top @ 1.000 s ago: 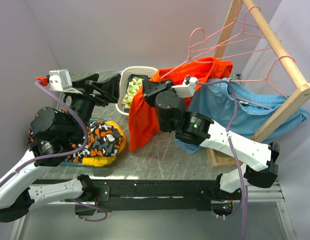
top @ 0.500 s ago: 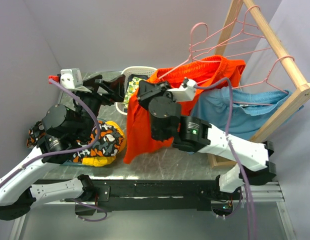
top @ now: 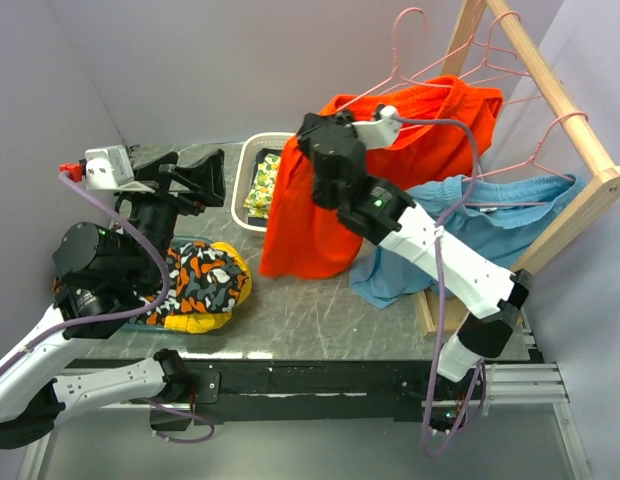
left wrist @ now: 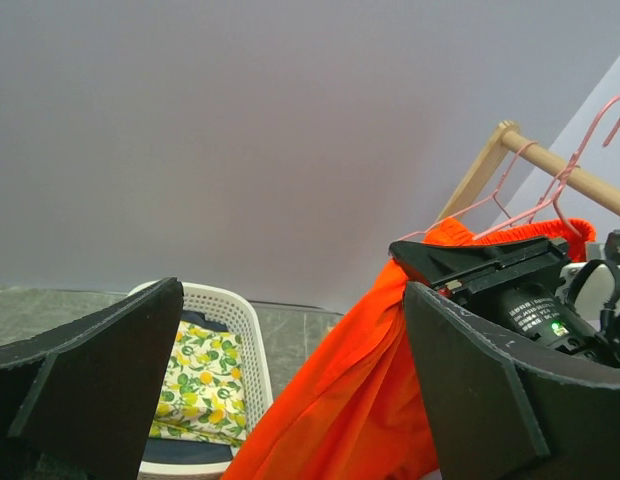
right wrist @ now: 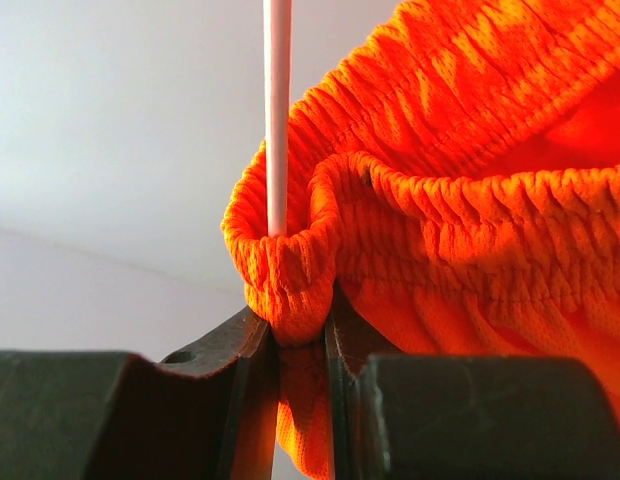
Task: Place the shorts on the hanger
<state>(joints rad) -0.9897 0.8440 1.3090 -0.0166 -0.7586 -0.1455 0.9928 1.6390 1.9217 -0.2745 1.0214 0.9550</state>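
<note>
Right gripper [right wrist: 302, 335], jaws nearly closed, pinched a fold of the elastic waistband of the shorts [top: 310, 215]; thin wire of the pink hanger [right wrist: 277, 110] ran down into that same fold, just above the fingertips. Left gripper [left wrist: 290, 375] stood fully spread, w/ nothing between its fingers, well apart from the garment. Shorts hung raised beside the wooden rack [top: 550, 90], waistband up at the hanger, legs trailing down toward the table [top: 290, 320], between the white basket [top: 240, 170] and the blue shorts [top: 490, 225]; patterned cloth [top: 205, 285] lay at left. Handling, est.: light, limp mesh fabric w/ no stiffness of its own; probably apt to slide along smooth wire; gathered waistband, the thickest and firmest part, judged the best hold, as thin leg fabric would likely bunch and slip. Writing: small white print on a label [left wrist: 535, 320] on the right arm's black housing, too small to read; no brand legible elsewhere.
</note>
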